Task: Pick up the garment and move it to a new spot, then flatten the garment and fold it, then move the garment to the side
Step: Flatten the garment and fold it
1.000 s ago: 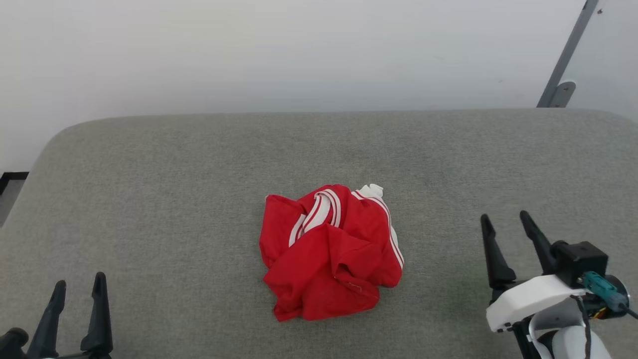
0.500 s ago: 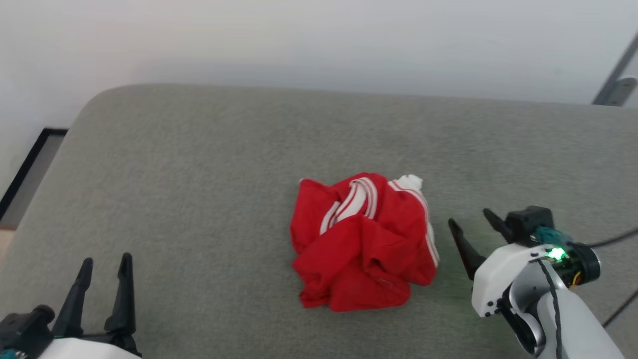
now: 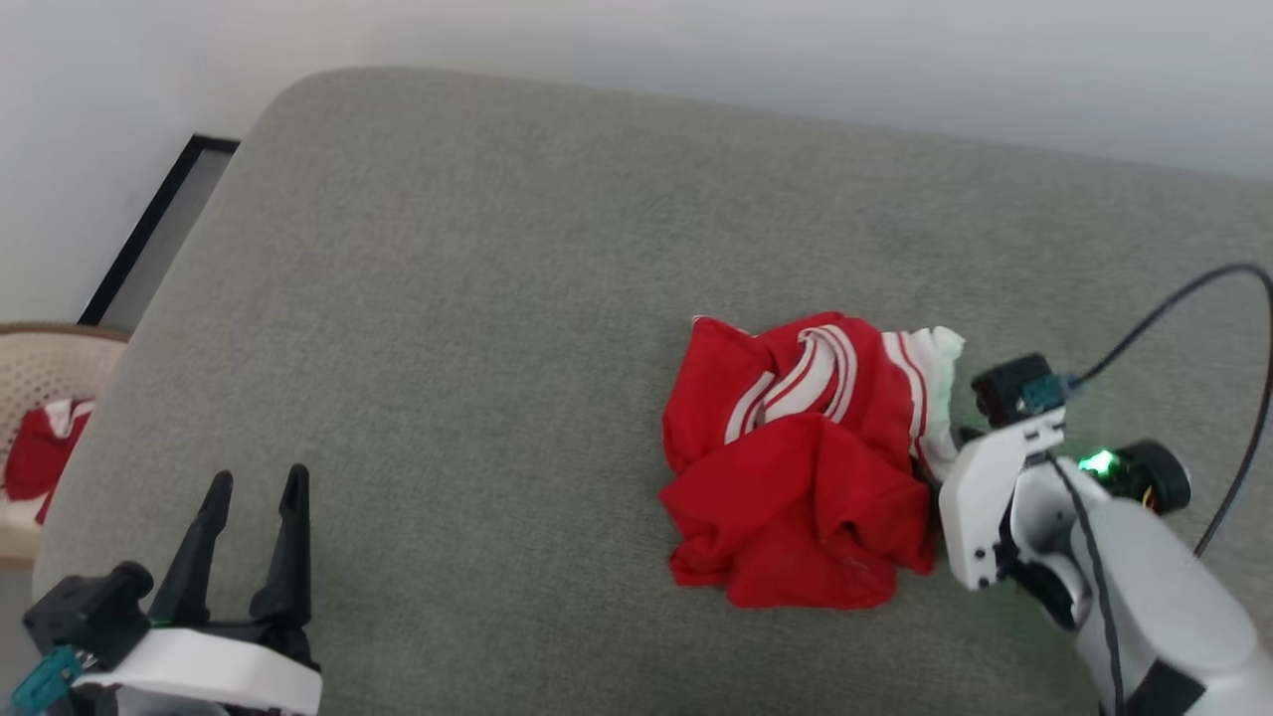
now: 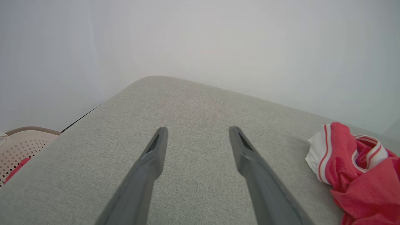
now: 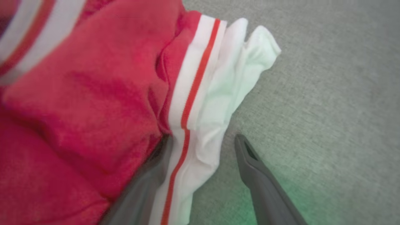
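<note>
Shows the garment (image 3: 806,457) bunched in a loose heap right of centre on the grey fabric-covered worktop (image 3: 448,298), well apart from the beige basket (image 3: 40,368) beyond the left edge. Shows the right gripper (image 5: 203,139) spread wide at the heap's right flank, clamping nothing: one finger tucked against the red folds and partly hidden by them, the other on bare fabric just beside the white sleeve (image 5: 243,62), with the striped trim (image 5: 190,93) and sleeve edge lying between. Shows the left gripper (image 3: 259,475) likewise released and empty, over bare worktop at the front left, well apart from the heap.

Judged step: the first pick-up. Push deeper before closing, to catch several layers rather than the thin sleeve hem alone. Close fully, then lift straight up, high enough to clear the surface with the lowest fold, and only then carry across. Beware a hold on the sleeve alone: likely to unroll the heap and drag it.
</note>
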{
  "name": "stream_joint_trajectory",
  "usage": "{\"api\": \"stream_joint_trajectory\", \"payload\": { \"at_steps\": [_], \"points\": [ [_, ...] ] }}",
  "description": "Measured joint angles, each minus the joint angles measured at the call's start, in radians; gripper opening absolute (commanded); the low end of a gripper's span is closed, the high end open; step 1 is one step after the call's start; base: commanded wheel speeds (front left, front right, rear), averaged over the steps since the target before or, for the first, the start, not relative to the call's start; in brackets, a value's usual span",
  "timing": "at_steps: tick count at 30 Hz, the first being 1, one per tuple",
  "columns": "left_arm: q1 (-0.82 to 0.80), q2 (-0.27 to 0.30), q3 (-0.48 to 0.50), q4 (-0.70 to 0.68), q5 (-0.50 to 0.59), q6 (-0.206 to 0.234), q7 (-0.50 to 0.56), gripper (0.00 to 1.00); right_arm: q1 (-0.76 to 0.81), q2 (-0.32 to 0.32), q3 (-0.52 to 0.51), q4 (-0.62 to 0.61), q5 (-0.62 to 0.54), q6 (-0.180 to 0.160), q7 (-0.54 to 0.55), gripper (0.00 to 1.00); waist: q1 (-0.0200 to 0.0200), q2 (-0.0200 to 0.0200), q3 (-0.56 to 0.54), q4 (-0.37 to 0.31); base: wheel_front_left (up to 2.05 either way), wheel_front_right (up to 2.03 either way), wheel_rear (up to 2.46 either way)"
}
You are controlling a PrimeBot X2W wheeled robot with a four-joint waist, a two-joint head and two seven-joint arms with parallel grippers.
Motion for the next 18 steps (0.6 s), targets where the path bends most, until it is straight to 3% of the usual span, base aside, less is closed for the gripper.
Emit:
{"api": "stream_joint_trajectory", "payload": {
  "at_steps": [2, 3, 4, 11, 18],
  "points": [
    [-0.013, -0.006, -0.002, 0.005, 0.003, -0.004, 0.000, 1.00, -0.030, -0.002, 0.009, 0.033, 0.020, 0.000, 0.023, 1.00, 0.0000, 0.0000, 0.014, 0.014, 0.00, 0.00, 0.00],
    [-0.017, -0.008, -0.002, 0.007, 0.005, -0.007, 0.000, 1.00, -0.046, -0.003, 0.015, 0.047, 0.022, 0.000, 0.031, 0.55, 0.0000, 0.0000, 0.020, 0.020, 0.00, 0.00, 0.00],
    [-0.019, -0.011, -0.001, 0.009, 0.006, -0.009, 0.000, 1.00, -0.061, -0.004, 0.020, 0.061, 0.023, 0.000, 0.034, 0.00, 0.0000, 0.0000, 0.025, 0.025, 0.00, 0.00, 0.00],
    [-0.031, -0.031, 0.015, 0.023, 0.024, -0.016, 0.000, 1.00, -0.101, -0.004, 0.002, 0.106, 0.058, 0.006, 0.015, 0.00, 0.0000, 0.0000, 0.031, 0.029, 0.00, 0.00, 0.00],
    [-0.029, -0.038, 0.041, 0.021, 0.034, -0.025, 0.000, 1.00, -0.068, -0.098, -0.107, 0.095, 0.065, 0.003, -0.011, 0.00, 0.0000, 0.0000, 0.017, -0.008, 0.00, 0.00, 0.00]
  ]
}}
